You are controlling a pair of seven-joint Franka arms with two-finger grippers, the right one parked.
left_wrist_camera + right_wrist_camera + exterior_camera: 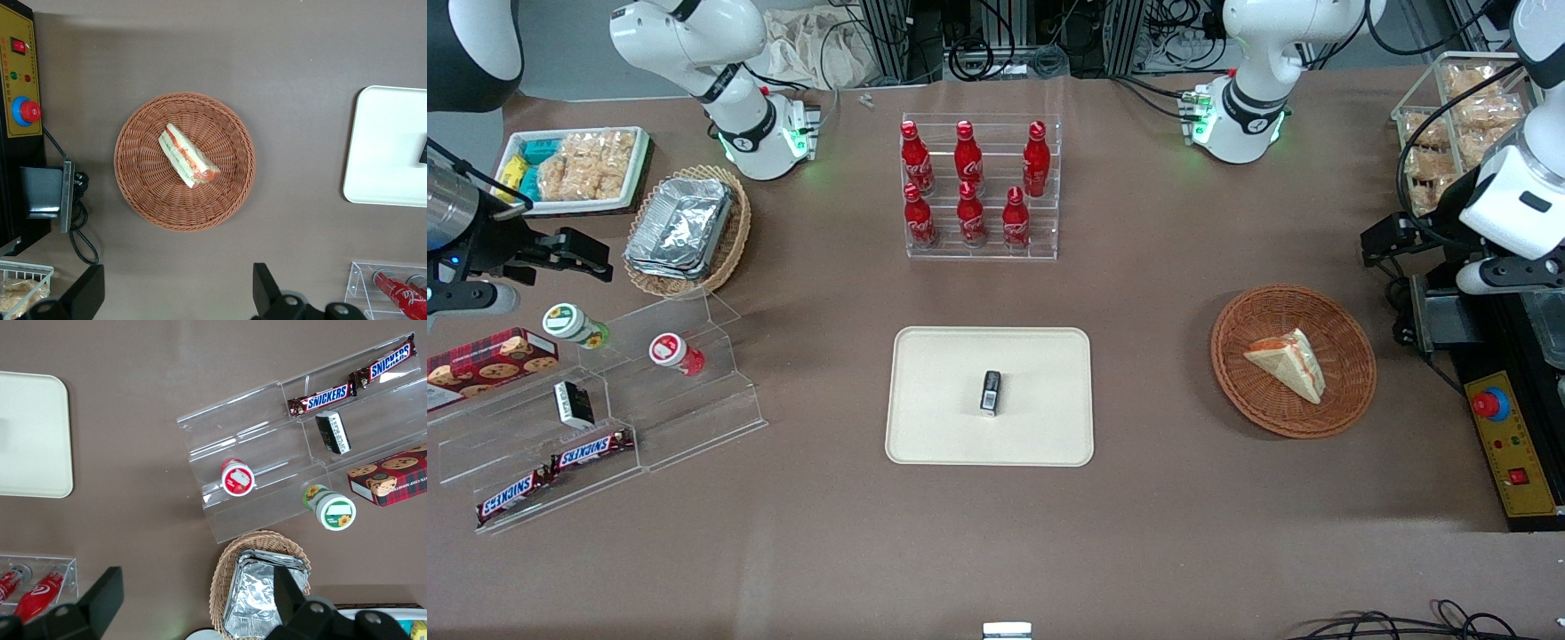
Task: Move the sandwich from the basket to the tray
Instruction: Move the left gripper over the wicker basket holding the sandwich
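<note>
Two bars reading SNICKERS [551, 471] are lying at the front view's lower left. The sandwich [1288, 363] is lying in the basket [1352, 356] at right, its long axis running diagonally, its narrow tip pointing toward the lower right. The pincer [177, 293] is hanging spread wide above the bench [1183, 533] near the basket, holding nothing; the tray [934, 427] is sitting at centre.

Triangular sandwich [1288, 362], white bread with red-orange and green filling, lying flat inside round reddish-brown wicker basket [1352, 391]. Cream rectangular tray [934, 427] well apart, toward table's middle. Left gripper [177, 293] spread wide above basket.

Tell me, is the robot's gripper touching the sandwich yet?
Apart. The left wrist view shows the gripper, jaws open, hanging above bare table beside the basket; the sandwich lies untouched inside.
</note>
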